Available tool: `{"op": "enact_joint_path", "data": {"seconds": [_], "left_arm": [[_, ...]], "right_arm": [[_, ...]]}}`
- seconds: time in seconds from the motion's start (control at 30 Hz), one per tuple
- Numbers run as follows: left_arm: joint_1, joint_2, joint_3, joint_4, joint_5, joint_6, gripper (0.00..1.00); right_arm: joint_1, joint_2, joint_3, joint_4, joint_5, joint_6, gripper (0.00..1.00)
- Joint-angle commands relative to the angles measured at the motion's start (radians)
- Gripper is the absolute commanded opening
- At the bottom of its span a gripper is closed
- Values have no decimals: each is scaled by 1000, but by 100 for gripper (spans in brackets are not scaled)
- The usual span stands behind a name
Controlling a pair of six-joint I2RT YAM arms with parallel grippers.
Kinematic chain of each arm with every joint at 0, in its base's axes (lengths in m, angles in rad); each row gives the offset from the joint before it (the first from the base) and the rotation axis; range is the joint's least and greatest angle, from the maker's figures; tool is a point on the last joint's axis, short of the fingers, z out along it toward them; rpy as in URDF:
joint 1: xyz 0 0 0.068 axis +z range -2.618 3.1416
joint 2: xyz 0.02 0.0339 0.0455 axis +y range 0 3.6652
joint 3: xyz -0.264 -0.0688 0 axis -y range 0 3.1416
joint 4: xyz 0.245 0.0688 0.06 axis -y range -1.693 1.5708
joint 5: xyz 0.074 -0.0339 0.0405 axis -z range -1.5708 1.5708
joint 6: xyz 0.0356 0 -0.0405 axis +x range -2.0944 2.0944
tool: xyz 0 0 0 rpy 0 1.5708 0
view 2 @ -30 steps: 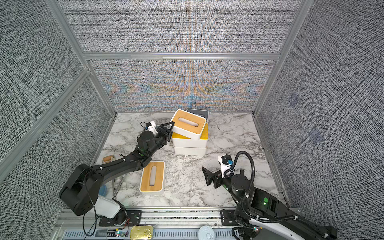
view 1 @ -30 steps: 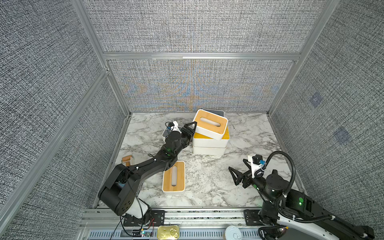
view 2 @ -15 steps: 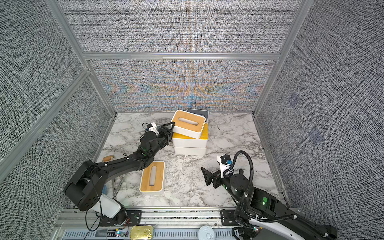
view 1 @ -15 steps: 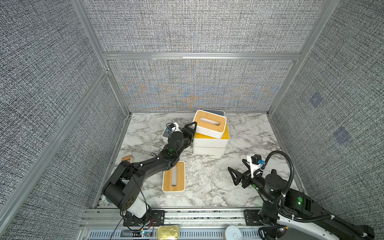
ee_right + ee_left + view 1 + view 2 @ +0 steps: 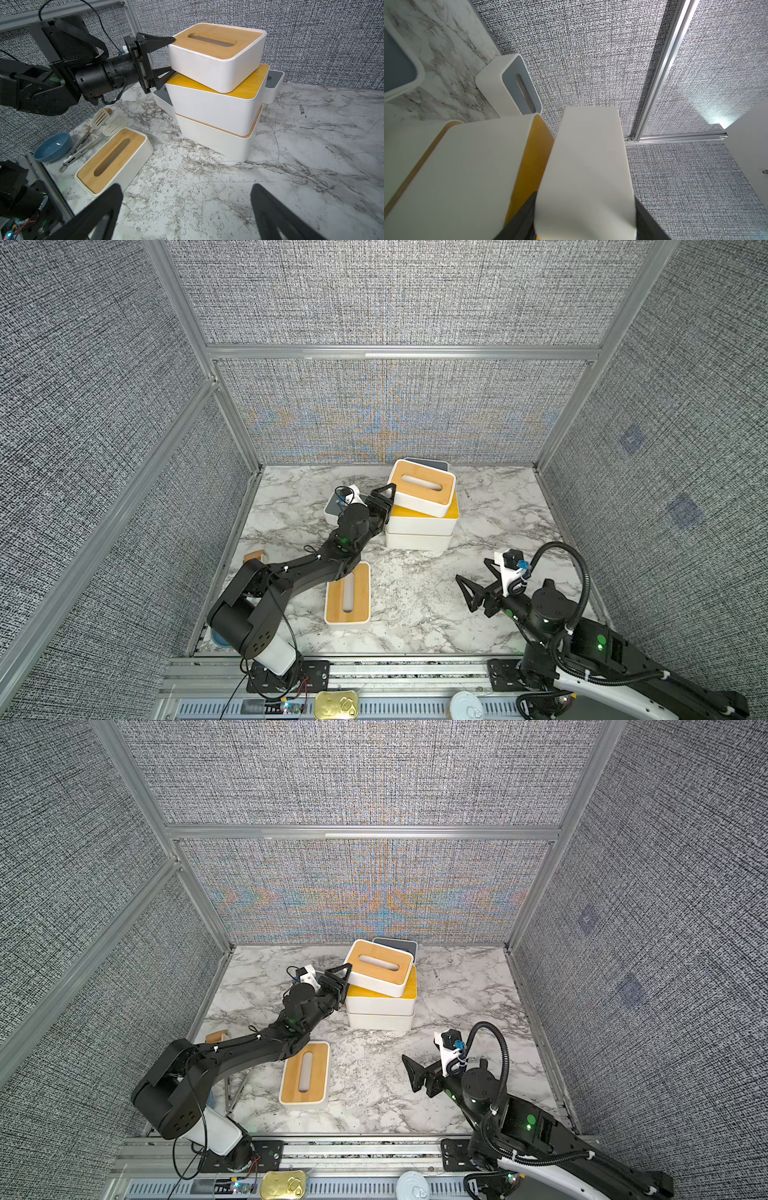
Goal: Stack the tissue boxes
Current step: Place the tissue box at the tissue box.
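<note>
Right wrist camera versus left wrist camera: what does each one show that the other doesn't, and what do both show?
Only the right wrist view shows the blue bowl, the tongs, the lone bamboo-lidded box on the marble, the left hand clamping the top box seen from outside, and the open right hand. Only the left wrist view shows a white panel with glare beside it. Both show the held top box, the yellow-lidded box under it, and the grey-lidded box by the back wall.
</note>
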Motion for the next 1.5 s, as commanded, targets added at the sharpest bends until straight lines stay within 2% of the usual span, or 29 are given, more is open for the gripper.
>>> {"op": "enact_joint_path", "data": {"seconds": [0.0,0.13,0.5,0.73,1.13,1.47], "left_arm": [[-4,-14,9,43,-5,9,15],[-7,-24,8,22,-14,19,17],[-19,-34,26,-25,-38,41,31],[-19,-28,24,-30,-44,43,36],[-20,-12,28,-31,-68,34,37],[-27,-33,38,-79,-74,68,53]], "right_arm": [[0,0,3,6,13,1,99],[-1,0,3,7,13,-2,99],[-1,-4,2,5,14,0,99],[-1,-6,3,5,11,0,99],[-1,-5,3,4,4,-1,99],[-1,-10,3,4,5,0,99]]}}
